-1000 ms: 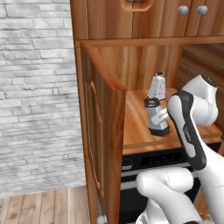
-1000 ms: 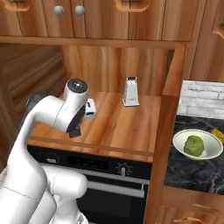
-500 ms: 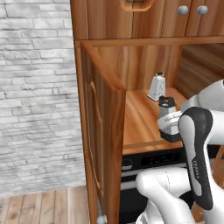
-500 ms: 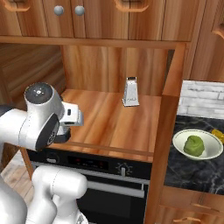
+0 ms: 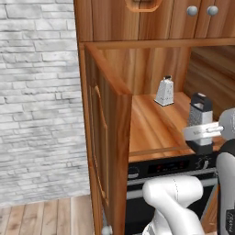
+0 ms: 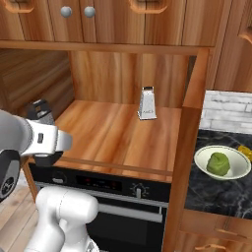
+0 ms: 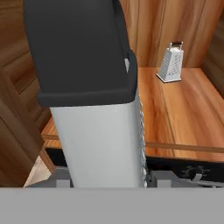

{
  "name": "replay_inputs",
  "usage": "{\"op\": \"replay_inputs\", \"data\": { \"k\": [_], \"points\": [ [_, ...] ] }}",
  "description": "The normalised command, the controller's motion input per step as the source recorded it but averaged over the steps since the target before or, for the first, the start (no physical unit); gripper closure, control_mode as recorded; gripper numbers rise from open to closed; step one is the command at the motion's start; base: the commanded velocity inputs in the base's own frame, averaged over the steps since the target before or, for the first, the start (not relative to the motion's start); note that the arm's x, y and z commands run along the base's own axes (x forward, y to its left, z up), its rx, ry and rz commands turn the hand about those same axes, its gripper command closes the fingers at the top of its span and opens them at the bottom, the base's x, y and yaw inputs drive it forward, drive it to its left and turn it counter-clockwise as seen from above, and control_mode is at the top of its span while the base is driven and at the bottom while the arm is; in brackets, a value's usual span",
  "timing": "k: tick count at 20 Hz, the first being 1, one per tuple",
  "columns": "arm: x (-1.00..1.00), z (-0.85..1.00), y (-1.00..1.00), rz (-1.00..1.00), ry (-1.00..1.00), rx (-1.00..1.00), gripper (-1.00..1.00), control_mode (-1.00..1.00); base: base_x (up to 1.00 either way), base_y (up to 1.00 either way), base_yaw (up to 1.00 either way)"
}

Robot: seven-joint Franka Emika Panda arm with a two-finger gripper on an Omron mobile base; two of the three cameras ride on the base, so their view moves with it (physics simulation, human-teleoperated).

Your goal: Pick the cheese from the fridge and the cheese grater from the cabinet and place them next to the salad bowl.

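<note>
From the left base view, the cabinet (image 5: 110, 137) stood open, the cheese grater (image 5: 164, 91) far back on its shelf; a darker boxy grater (image 5: 200, 120) sat nearer, against the robot's hand. From the right base view, the salad bowl (image 6: 222, 163) rested on the dark counter (image 6: 216, 189) right of the cabinet, an oven (image 6: 113, 197) below. In the hand view, the boxy grater loomed close between the gripper (image 7: 107, 179) jaws, half-spread; they gripped it.
</note>
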Motion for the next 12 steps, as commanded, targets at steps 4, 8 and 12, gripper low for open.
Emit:
{"op": "replay_inputs", "data": {
  "k": [4, 8, 12],
  "points": [
    [-0.09, 0.25, 0.00, -0.04, -0.06, 0.00, 1.00, -1.00, 0.00, 0.00, 0.00],
    [-0.02, 0.45, -0.06, -0.06, 0.00, 0.00, 1.00, -1.00, 0.00, 0.00, 0.00],
    [0.00, 0.03, -0.04, -0.04, 0.00, 0.00, 1.00, -1.00, 0.00, 0.00, 0.00]
  ]
}}
